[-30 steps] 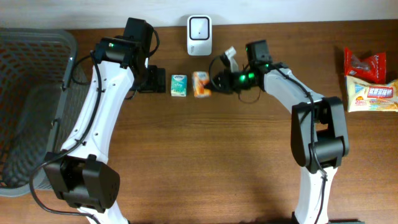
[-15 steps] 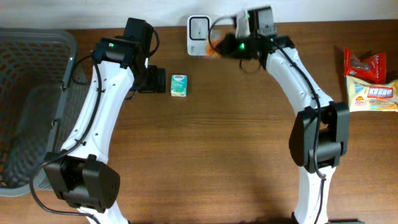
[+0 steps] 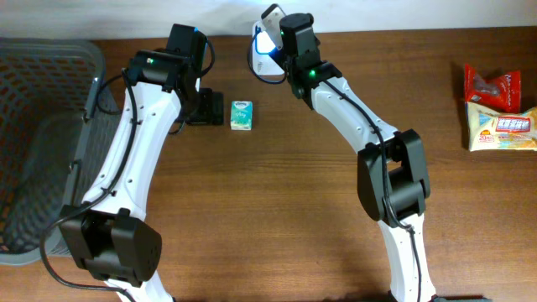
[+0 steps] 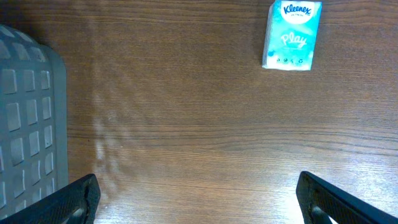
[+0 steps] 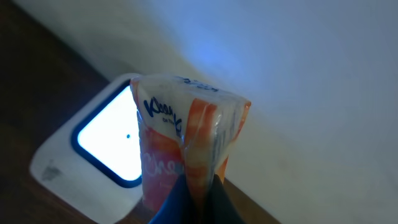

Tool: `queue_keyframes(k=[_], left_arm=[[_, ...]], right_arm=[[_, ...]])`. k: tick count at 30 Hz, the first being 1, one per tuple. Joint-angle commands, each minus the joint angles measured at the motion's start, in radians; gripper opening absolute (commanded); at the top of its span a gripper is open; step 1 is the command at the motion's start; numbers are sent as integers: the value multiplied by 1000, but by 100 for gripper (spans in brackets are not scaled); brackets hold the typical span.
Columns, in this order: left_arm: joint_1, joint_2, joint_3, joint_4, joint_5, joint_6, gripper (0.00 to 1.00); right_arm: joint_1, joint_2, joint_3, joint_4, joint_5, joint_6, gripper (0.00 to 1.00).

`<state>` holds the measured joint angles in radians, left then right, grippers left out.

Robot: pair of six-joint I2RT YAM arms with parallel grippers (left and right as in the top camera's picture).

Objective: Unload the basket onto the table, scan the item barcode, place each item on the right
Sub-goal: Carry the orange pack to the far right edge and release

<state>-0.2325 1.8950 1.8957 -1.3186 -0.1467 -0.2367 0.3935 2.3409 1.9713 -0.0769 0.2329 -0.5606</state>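
holding the orange tissue pack (image 5: 186, 143) up at the scanner (image 5: 62, 168), which stands at twelve o'clock on the surface (image 3: 277, 210), the right pincer (image 5: 193, 200) is clenched on the pack's lower seam. the pack stands roughly upright, its lettered side away from the scanner's lit window. it hangs near the window, and seems to be apart from it in the wrist view. where the barcode sits cannot be told from these views.

to do this step well, the arm should probably square one flat face to the window, near but not touching. it should then turn the pack slowly at the wrist so that each side passes the light. the pinch needs to stay firm yet gentle, since the soft wrapper could slip or crumple and bend the code.

the left pincer (image 4: 199, 202) hangs released over bare wood. the teal tissue pack (image 4: 291, 34) lies toward its one o'clock, well clear of the scanner.
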Motion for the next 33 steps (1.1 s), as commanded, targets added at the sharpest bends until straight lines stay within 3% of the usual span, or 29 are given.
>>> queue_keyframes(k=[1, 8, 12, 15, 20, 24, 29, 31, 32, 33], left_arm=[[6, 1, 0, 1, 0, -13, 99], [6, 1, 0, 1, 0, -13, 99], [6, 1, 0, 1, 0, -13, 99], [6, 1, 0, 1, 0, -13, 99], [6, 1, 0, 1, 0, -13, 99], [6, 1, 0, 1, 0, -13, 99], [6, 1, 0, 1, 0, -13, 99], [6, 1, 0, 1, 1, -13, 99], [4, 1, 0, 1, 0, -13, 99], [5, 1, 0, 1, 0, -13, 99]], right_arm=[[12, 38, 11, 22, -68, -68, 4], [18, 87, 11, 58, -55, -67, 4], [16, 27, 11, 119, 68, -21, 4], [-27, -57, 11, 116, 187, 169, 4], [-294, -206, 11, -196, 224, 648, 4], [-586, -213, 11, -603, 215, 978, 4], [-854, -208, 8, -785, -27, 996, 8], [-908, -207, 8, -805, -42, 996, 5], [-924, -207, 6, -806, -42, 996, 13], [-933, -207, 3, -805, -42, 996, 32]])
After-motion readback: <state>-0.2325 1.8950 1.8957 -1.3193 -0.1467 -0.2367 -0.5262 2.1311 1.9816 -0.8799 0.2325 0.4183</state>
